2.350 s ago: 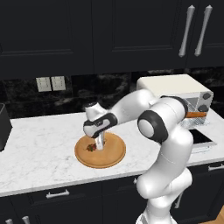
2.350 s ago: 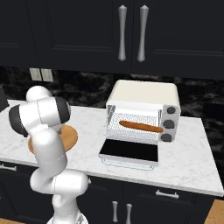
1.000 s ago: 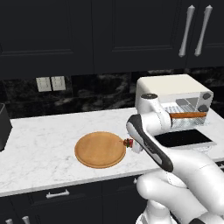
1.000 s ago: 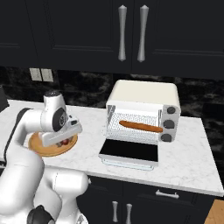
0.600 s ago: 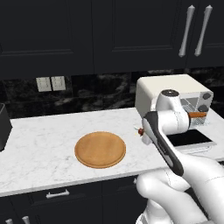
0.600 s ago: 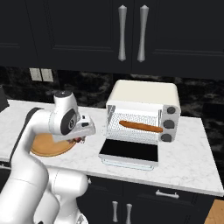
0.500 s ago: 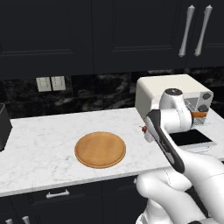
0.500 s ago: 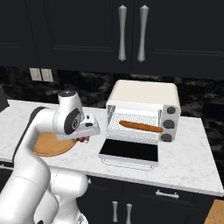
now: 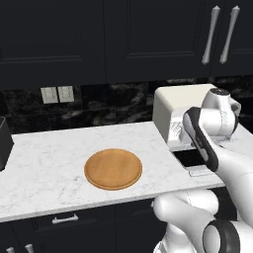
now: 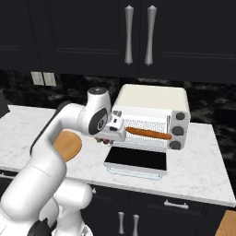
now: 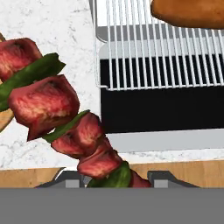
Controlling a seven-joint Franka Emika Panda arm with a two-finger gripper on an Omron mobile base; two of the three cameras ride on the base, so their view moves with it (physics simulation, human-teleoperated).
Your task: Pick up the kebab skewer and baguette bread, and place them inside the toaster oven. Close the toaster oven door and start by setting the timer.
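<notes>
One item remains: my pincer (image 11: 114, 177) is clamped on the kebab skewer (image 11: 57, 118), left of frame, beside the toaster oven (image 10: 152, 117). The baguette bread (image 10: 148, 133) already lies on the rack. Next, I must ease the skewer inside.

A kitchen: dark cabinets (image 9: 54, 39), marble counter (image 9: 49, 163), toaster oven (image 10: 152, 117), wooden board (image 9: 113, 169).

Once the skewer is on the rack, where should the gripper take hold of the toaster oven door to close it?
Grip the toaster oven door at its front edge, furthest from the toaster oven, coming from the front and lifting. It lies folded down flat, hinged at the oven's base. The handle itself can't be made out.
</notes>
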